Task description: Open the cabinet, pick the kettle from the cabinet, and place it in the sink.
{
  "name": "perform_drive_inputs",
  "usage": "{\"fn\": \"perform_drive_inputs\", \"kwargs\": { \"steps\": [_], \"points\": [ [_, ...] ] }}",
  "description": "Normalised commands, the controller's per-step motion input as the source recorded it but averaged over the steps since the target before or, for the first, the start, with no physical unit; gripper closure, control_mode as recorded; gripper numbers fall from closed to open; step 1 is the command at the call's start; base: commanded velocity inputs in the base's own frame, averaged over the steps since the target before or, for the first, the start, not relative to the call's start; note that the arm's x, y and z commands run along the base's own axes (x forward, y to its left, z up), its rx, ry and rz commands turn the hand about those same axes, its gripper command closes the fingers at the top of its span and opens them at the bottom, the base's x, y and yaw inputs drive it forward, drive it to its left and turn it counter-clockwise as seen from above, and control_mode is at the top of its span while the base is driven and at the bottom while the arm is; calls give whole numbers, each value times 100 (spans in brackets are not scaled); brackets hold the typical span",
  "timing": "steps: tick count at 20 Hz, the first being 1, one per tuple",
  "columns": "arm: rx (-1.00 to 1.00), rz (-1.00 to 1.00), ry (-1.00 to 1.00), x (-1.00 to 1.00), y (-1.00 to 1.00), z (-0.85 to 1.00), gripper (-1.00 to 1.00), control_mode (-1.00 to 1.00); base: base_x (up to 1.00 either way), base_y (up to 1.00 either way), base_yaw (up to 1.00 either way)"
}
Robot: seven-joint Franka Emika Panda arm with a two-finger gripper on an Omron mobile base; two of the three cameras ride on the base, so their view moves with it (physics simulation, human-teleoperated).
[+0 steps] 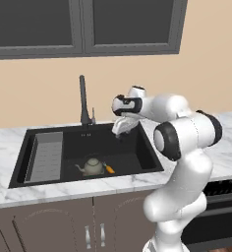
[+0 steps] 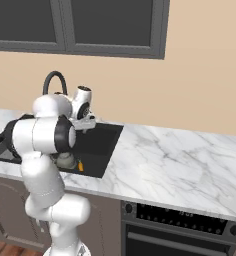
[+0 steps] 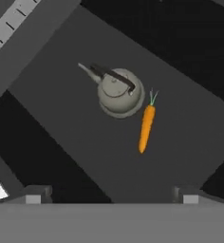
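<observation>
Although the wall cabinet (image 1: pixel 83 27) shows its doors shut at the top of the left base view, the kettle (image 1: pixel 92 167) already sits upright on the floor of the sink (image 1: pixel 19 162), with a carrot (image 1: pixel 109 169) just beside it. The gripper (image 1: pixel 122 129) hangs above the basin with jaws spread wide and empty. In the hand view the kettle (image 3: pixel 119 91) lies above centre, spout toward upper left; judged placed, what remains is to withdraw upward.
</observation>
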Motion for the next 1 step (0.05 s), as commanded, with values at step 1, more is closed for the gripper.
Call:
{"fn": "perform_drive_inputs", "kwargs": {
  "steps": [1],
  "points": [
    [-6, -27, -12, -50, -4, 29, -100, -100, 0, 0, 0]
  ]
}}
